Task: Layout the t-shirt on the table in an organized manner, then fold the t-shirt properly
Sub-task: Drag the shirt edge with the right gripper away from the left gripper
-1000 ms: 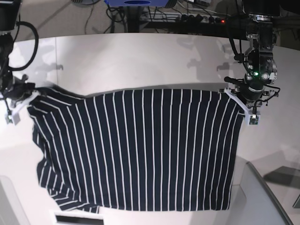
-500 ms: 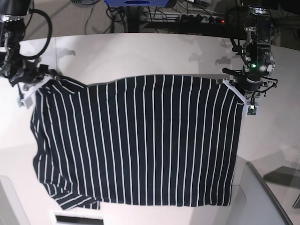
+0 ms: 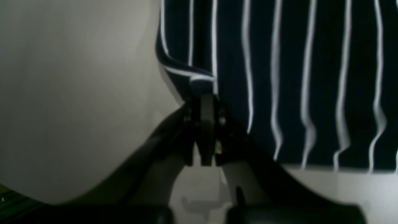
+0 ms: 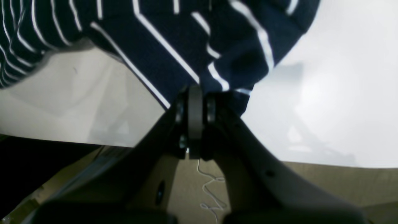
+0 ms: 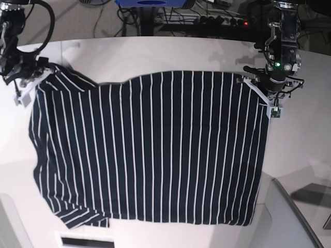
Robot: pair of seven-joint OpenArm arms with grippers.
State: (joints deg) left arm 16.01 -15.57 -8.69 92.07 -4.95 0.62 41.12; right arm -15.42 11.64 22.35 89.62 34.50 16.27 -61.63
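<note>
Large smooth white table point(image 5: 155, 57): curved far edge, thin seam line near its far left corner.
Dark navy soft-fabric t-shirt with thin white stripes point(image 5: 155, 150): spread mostly flat across the table's middle, reaching its near edge.
Left gripper point(image 5: 266, 90): jaws clamped on shirt's far corner by table's right edge.
Right gripper point(image 5: 32, 77): jaws pinched on shirt's opposite far corner, at table's left edge

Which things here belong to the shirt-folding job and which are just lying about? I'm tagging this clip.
Part of the job:
- dark navy white-striped fabric t-shirt
- large smooth white table
- left gripper, shut on the t-shirt's corner
- right gripper, shut on the opposite corner

Just lying about:
- black cables and power strip behind the table
- blue object at the top edge
</note>
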